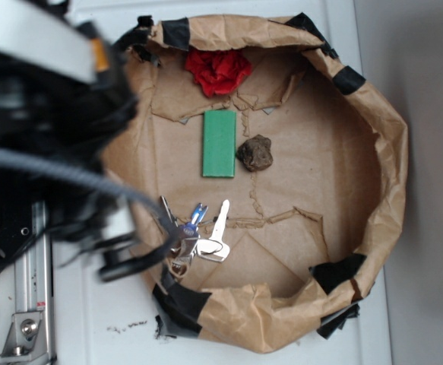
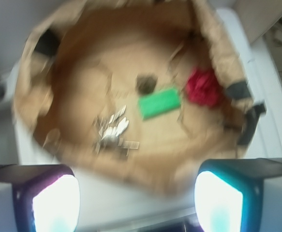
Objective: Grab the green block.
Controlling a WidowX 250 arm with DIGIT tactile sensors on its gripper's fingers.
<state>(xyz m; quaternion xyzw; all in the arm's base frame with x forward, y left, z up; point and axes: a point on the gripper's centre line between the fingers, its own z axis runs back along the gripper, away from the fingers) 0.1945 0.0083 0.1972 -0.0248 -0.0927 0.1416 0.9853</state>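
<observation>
Four things lie inside a low brown paper tray with crumpled walls held by black tape, which stands on a white bench. In the exterior view the green block lies flat on the paper floor a little above the middle of the frame, with its long side running up and down. Just to the right of it, near its lower end and not touching, sits a lumpy brown rock. Above the block, against the upper wall, is a red wad of cloth. A bunch of keys rests in the lower left part of the tray. The black robot arm fills the upper left of the frame, blurred. In the blurred wrist view the claw appears at the bottom edge with its two fingers wide apart, holding nothing, high above the tray and well apart from the block.
</observation>
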